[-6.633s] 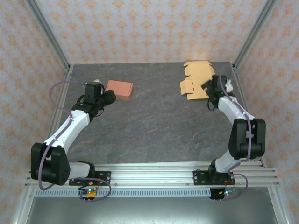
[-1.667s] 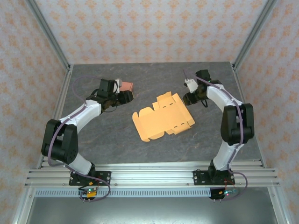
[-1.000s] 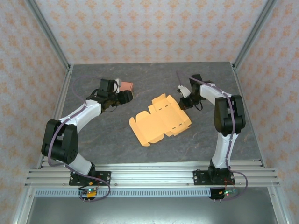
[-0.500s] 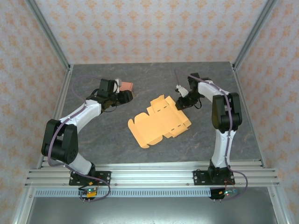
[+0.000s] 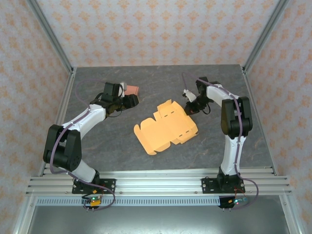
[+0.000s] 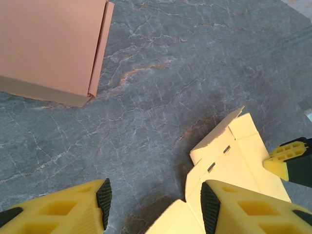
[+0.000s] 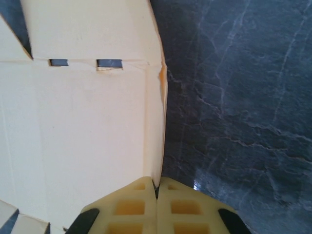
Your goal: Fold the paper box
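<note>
top view: the flat yellow paper box (image 5: pixel 165 129) lay unfolded mid-worktop (image 5: pixel 122 146), btw the two arms. the right claw (image 5: pixel 190 106) sat at the sheet's far right edge. the left claw (image 5: pixel 128 100) hung off to the sheet's left, just beside a closed brown box (image 5: pixel 132 90), w/ grey worktop btw claw and sheet. left wrist view: the left claw (image 6: pixel 153 209) stood abt half open w/ nothing in it, bare worktop (image 6: pixel 161 87) btw its jaws. brown box (image 6: pixel 48 44) at top left, a corner of the paper box (image 6: pixel 234 161) at lower right, and a yellow tip of the right claw (image 6: pixel 286 157) at the sheet's edge. right wrist view: the right claw (image 7: pixel 156 200) was fully closed, pinching the thin edge of a paper box (image 7: pixel 87 122) flap, w/ dark worktop (image 7: pixel 234 97) to the right.
</note>
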`<state>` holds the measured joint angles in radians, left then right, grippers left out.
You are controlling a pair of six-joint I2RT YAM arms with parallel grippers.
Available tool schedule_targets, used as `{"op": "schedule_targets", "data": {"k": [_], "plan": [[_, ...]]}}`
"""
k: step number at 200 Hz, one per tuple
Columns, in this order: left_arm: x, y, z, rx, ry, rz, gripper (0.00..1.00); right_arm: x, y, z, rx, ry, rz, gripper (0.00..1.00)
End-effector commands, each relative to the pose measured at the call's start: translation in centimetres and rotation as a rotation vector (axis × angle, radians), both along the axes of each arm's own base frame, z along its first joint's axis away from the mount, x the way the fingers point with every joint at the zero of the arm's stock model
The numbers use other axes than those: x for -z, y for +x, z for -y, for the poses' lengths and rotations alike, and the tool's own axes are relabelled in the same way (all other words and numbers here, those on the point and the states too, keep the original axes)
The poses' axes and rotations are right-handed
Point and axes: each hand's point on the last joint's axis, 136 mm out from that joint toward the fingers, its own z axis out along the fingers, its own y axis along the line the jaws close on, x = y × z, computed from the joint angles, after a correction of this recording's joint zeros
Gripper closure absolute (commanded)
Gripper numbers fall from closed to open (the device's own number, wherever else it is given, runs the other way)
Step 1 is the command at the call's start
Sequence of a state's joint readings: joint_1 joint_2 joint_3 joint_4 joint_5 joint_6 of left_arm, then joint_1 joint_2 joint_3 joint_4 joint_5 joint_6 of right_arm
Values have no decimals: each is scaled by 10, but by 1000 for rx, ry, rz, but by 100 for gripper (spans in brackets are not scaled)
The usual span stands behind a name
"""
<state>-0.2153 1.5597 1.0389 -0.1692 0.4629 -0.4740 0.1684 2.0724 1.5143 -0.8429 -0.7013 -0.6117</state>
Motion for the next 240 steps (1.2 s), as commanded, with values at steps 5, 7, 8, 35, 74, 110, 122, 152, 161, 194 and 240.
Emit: {"op": "schedule_targets", "data": {"k": [5,7,8,35,74,110,122,152,161,194,240], "plan": [[-21,0,-4,-23,-23,39,46,-26,-3,-9,-113,-2,126,100],[-22,0,-3,-19,-25,43,46,-28,-2,-9,-120,-9,142,100],[-23,0,-2,-16,-26,44,46,-30,-2,-10,-123,-12,152,100],[-41,1,6,51,-41,139,44,-66,4,-12,-275,-164,390,100],[-30,6,19,165,-61,250,43,-99,15,-25,-531,-427,730,100],[-12,10,14,121,-64,313,43,-110,11,-51,-802,-441,1050,100],[-4,7,15,155,-40,326,43,-112,14,-60,-814,-419,1148,100],[14,-7,23,239,-37,352,43,-96,10,-73,-889,-429,1234,100],[16,-17,30,300,-35,384,43,-91,13,-74,-890,-452,1262,100],[43,-59,63,544,152,388,44,-88,15,-78,-879,-506,1399,100],[61,-62,76,553,66,419,44,-114,10,-89,-772,-418,1550,100]]}}
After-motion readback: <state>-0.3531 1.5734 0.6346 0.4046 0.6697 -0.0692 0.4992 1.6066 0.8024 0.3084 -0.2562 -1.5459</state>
